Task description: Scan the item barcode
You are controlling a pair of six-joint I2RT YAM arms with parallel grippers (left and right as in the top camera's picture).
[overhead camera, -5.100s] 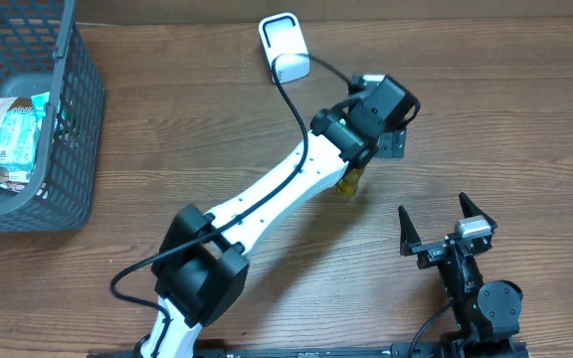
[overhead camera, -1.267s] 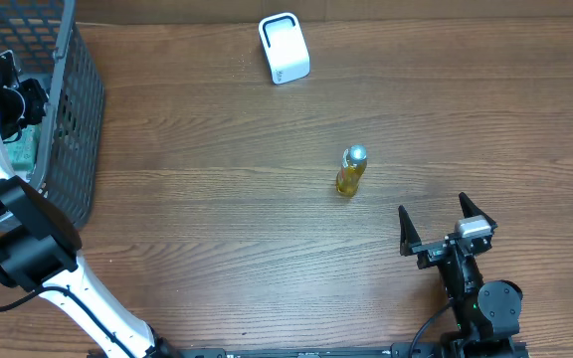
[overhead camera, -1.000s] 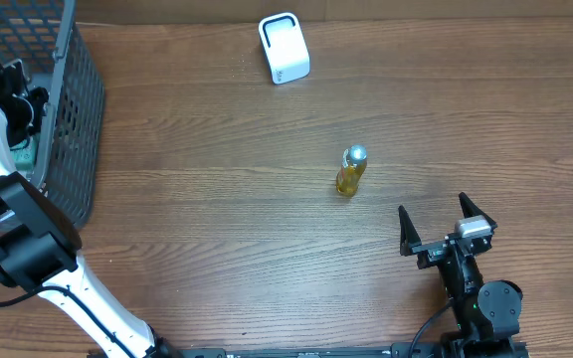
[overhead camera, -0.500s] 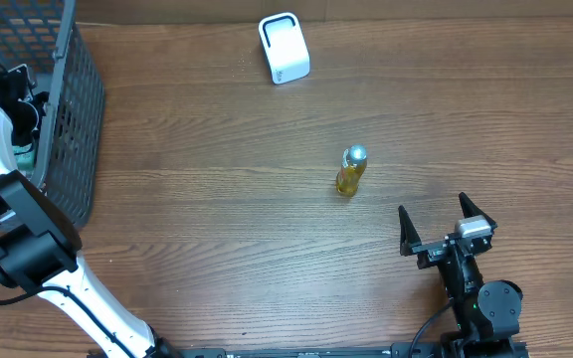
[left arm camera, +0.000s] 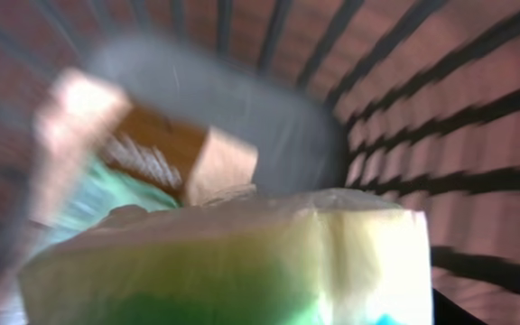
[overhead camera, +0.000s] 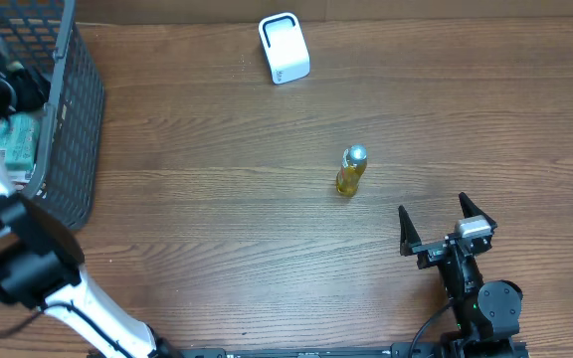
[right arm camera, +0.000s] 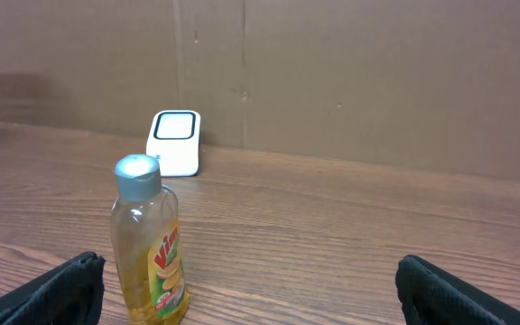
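Left claw (overhead camera: 18,88): was wide open a second ago, now closed in on the packet (left arm camera: 233,253) inside the basket (overhead camera: 73,119) (blurry, but I think I have it) | right claw (overhead camera: 434,209): open, holding nothing | means: I can lift the packet to the scanner (overhead camera: 285,48), well away across the table (overhead camera: 217,249).

Your overhead looks straight down; right wrist looks level, sharing the yellow plastic bottle (right arm camera: 149,244); left wrist close inside the grey mesh basket (overhead camera: 73,119)

Bottle (overhead camera: 351,171) centre, scanner (overhead camera: 285,48) behind it, packet (left arm camera: 224,262) in basket (overhead camera: 73,119) far left.
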